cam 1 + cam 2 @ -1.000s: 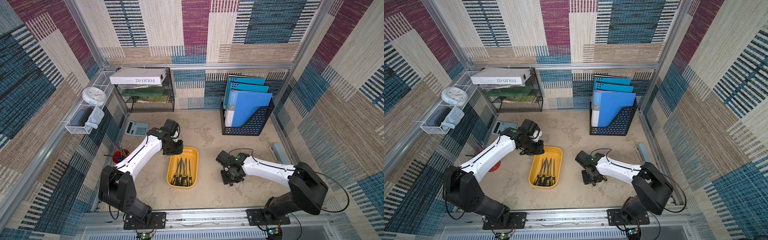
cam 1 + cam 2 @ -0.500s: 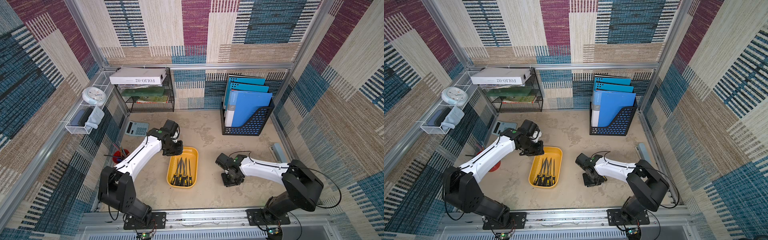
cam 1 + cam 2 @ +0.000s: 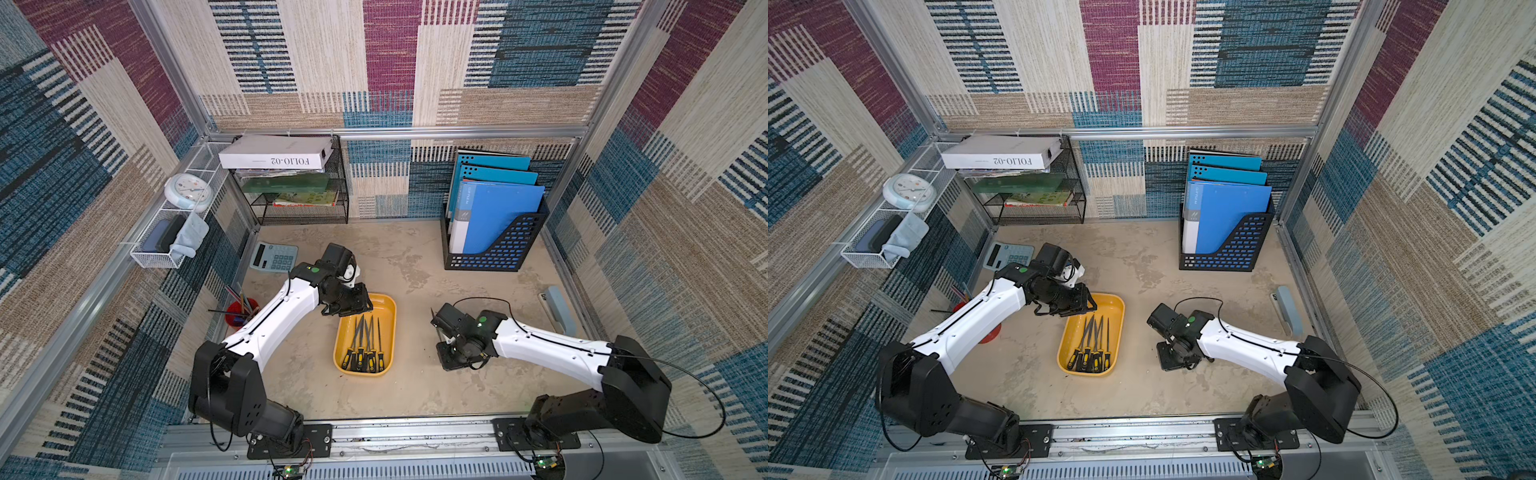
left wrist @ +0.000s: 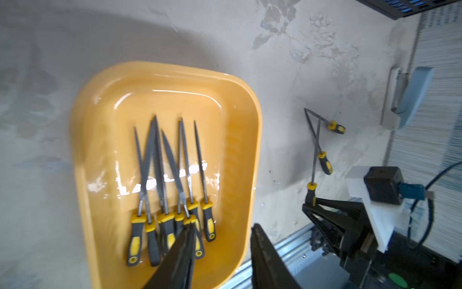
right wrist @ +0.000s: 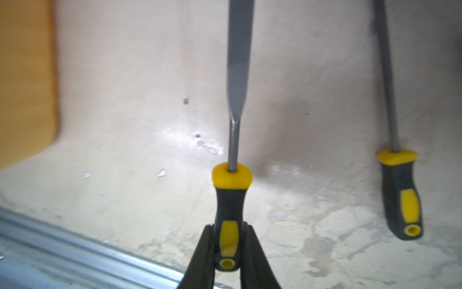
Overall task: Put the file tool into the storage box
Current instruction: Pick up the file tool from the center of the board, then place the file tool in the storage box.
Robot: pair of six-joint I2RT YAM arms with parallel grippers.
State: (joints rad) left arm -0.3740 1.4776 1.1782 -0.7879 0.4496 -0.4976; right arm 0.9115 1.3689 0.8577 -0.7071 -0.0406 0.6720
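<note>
Clamped file (image 5: 231, 195): wrist views, blade also in top left view

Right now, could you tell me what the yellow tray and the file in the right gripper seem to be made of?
Tray: likely moulded plastic, glossy, judging by bright reflections. File blade: dull grey metal, apparently steel. File handle: black matte grip, probably rubbery, with yellow plastic-looking inserts.

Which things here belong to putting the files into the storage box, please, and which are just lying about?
Job: storage box, files in it, held file in the right gripper, two loose files, open left gripper.
Lying about: calculator, pen pot, folder holder, wire rack, clock, stapler.
</note>
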